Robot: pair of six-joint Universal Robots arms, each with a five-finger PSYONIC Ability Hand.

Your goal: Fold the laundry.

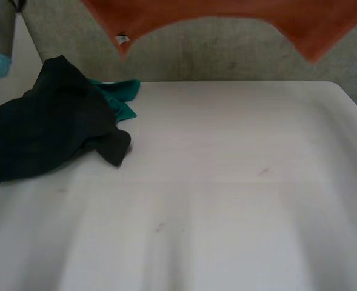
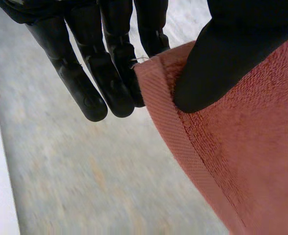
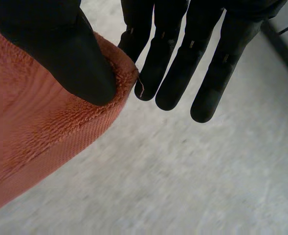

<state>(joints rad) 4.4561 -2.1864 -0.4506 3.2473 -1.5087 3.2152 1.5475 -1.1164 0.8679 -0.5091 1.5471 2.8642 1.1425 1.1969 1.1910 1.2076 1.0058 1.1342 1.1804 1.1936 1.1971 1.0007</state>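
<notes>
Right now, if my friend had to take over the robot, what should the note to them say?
Left hand: thumb pinches a corner of the orange towel against the fingers.
Right hand: pinches another corner the same way.
The towel hangs in the air, stretched between both hands above the far side of the white table.
A dark garment lies crumpled on the table on the robot's left, with a teal cloth partly under it.
Done: the towel is picked up and spread. Nothing looks folded yet.
Left: probably lay the towel flat and fold it, then do the other two.
</notes>
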